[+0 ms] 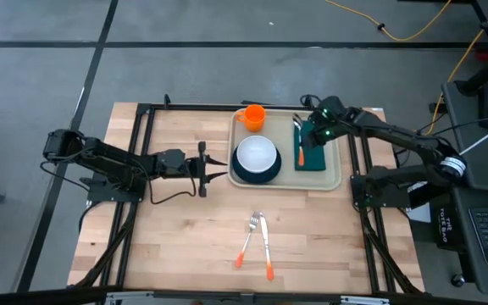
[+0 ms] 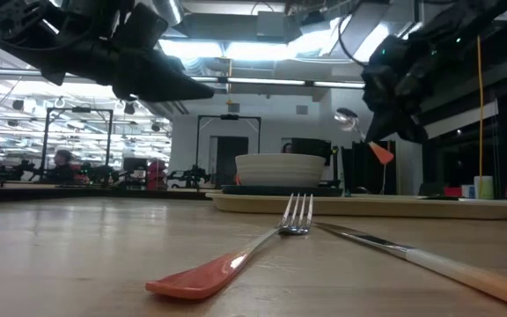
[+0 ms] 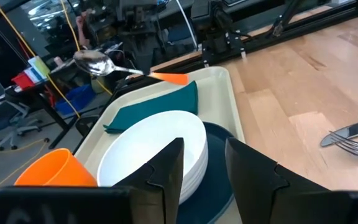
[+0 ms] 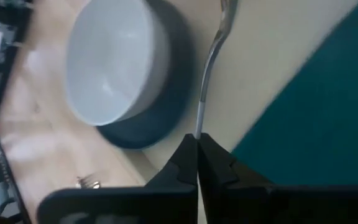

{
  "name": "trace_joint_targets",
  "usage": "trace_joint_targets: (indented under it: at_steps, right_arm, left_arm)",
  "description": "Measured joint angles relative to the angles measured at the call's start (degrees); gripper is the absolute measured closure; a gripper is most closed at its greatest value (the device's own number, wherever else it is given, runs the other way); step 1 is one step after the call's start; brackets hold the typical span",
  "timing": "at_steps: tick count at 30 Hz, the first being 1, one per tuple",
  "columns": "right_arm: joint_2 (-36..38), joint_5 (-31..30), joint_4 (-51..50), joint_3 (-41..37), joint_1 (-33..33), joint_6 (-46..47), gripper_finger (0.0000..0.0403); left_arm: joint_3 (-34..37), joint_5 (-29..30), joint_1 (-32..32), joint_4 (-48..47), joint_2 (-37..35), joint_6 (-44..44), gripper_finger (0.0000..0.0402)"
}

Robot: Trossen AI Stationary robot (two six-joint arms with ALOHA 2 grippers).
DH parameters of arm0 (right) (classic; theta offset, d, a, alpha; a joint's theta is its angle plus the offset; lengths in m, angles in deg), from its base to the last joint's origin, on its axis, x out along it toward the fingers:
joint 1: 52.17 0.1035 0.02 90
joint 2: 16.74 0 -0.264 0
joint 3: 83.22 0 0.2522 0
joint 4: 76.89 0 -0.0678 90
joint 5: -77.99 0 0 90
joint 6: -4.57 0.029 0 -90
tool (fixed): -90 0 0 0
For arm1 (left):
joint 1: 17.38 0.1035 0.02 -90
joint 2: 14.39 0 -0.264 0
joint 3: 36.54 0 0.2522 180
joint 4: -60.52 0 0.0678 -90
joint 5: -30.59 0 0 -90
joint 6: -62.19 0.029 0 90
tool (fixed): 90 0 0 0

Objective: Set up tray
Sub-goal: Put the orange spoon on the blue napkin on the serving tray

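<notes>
On the counter (image 1: 185, 246), fork (image 1: 248, 240) and knife (image 1: 265, 248) remain unplaced; tray (image 1: 339, 174) is partly set, spoon (image 3: 104, 63) clamped in right gripper (image 4: 197, 144), left gripper (image 3: 201, 163) part-open, empty.

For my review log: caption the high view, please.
Right gripper holds an orange-handled spoon over the napkin on the tray; left gripper waits beside it.

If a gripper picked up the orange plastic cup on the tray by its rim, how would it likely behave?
The orange plastic cup looks thin-walled, so probably light, and its rim may flex. It stands upright in a corner of the beige tray, close to the white bowl, so a sideways nudge might tip it.
</notes>
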Motion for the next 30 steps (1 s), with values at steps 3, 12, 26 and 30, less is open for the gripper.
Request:
trace_joint_targets:
  at_steps: [3, 12, 26, 30]
  right_arm:
    - [-2.27, 0.03, 0.11, 0.02, -2.59, -2.43, 0.0402]
    - [-10.41, 3.64, 1.65, 0.04, -6.67, -2.58, 0.0403]
    - [-12.61, 4.93, 1.31, 0.04, -8.44, -2.62, 0.0403]
    - [-12.61, 5.47, 0.57, 0.04, -8.44, -1.07, 0.0403]
  left_arm:
    - [0.0, 0.02, 0.0, -0.45, 0.0, -0.01, 0.0291]
    - [0.0, 0.22, 0.0, -0.59, 0.0, 0.09, 0.0295]
    - [0.0, 0.24, 0.0, -2.01, 0.0, 0.09, 0.0297]
    - [0.0, 0.24, 0.0, -2.01, 0.0, 0.11, 0.0297]
